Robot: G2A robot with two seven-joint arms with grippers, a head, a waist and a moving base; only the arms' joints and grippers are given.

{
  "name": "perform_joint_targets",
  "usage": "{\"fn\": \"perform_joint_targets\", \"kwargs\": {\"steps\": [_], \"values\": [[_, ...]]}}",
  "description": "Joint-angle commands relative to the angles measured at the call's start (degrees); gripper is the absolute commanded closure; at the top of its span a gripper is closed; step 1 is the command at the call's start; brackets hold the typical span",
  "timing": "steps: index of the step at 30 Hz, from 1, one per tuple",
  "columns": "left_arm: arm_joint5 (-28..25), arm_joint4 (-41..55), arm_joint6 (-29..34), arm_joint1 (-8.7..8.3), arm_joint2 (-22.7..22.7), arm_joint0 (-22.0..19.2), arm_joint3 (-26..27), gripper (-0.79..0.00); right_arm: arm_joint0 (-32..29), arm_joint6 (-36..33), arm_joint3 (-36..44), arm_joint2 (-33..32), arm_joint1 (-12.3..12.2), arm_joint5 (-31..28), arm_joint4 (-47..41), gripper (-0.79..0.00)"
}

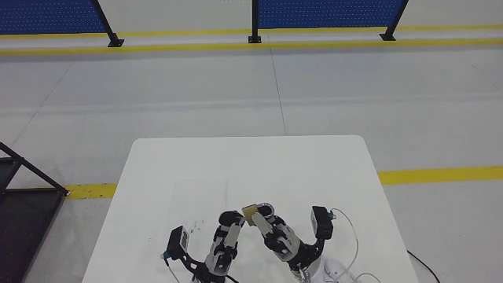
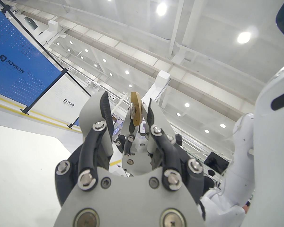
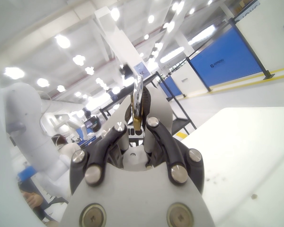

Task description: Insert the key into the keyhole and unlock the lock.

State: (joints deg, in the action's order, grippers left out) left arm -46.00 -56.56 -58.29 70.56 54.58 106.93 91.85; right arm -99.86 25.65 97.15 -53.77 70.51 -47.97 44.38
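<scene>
I hold the lock point(image 1: 250, 214) up off the table point(image 1: 236, 157), above its near edge and about midway from left to right, where my two arms meet. My right claw point(image 3: 139, 98) is clenched on it: the brass body sits down between the pads, and a silvery metal part point(image 3: 139, 87) stands up out of the grip. I cannot tell whether that part is the shackle or belongs to the key, and I cannot pick out the keyhole.

My left claw point(image 2: 127, 100) is released. Its fingers point(image 2: 105, 111) stand spread to either side of the lock, which I see edge-on in the gap, close to one pad and apart from the other. It grasps nothing.

I judge that I am at the hand-to-hand stage: the lock is presented between my arms, but the key's turn is not yet done, and I cannot say whether the key is seated.

The next move calls for my left claw to close squarely on whatever it must take. My right claw needs to hold rigid meanwhile. A skewed pinch on so thin an edge could twist the lock out of line.
</scene>
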Motion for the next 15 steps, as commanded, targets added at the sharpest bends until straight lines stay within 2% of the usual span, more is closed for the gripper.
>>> {"fn": "perform_joint_targets", "kwargs": {"steps": [1, 4, 7, 12, 14, 15], "values": [[-0.05, 0.17, 0.05, -0.04, 0.19, 0.03, -0.06, -0.289, -0.05, -0.13, 0.00, -0.10, -0.01, 0.02, -0.25, 0.000], [-0.13, 0.27, 0.12, -0.07, 0.34, 0.05, -0.02, -0.259, -0.09, -0.32, 0.07, -0.17, -0.02, 0.00, -0.39, 0.000], [-0.11, 0.03, 0.11, -0.07, 0.37, 0.03, -0.13, -0.194, -0.10, -0.51, 0.09, -0.22, -0.03, -0.04, -0.41, 0.000], [-0.09, -0.54, 0.09, -0.05, 0.10, -0.14, -0.37, -0.160, -0.22, -0.71, 0.16, -0.29, -0.03, -0.01, -0.58, 0.000], [0.06, -0.93, -0.06, -0.05, 0.03, -0.23, -0.48, -0.083, -0.24, -0.79, 0.20, -0.33, -0.03, -0.01, -0.62, 0.000], [0.09, -1.05, -0.09, -0.06, -0.04, -0.26, -0.53, -0.006, -0.24, -0.88, 0.21, -0.33, -0.04, -0.02, -0.59, 0.000]]}}
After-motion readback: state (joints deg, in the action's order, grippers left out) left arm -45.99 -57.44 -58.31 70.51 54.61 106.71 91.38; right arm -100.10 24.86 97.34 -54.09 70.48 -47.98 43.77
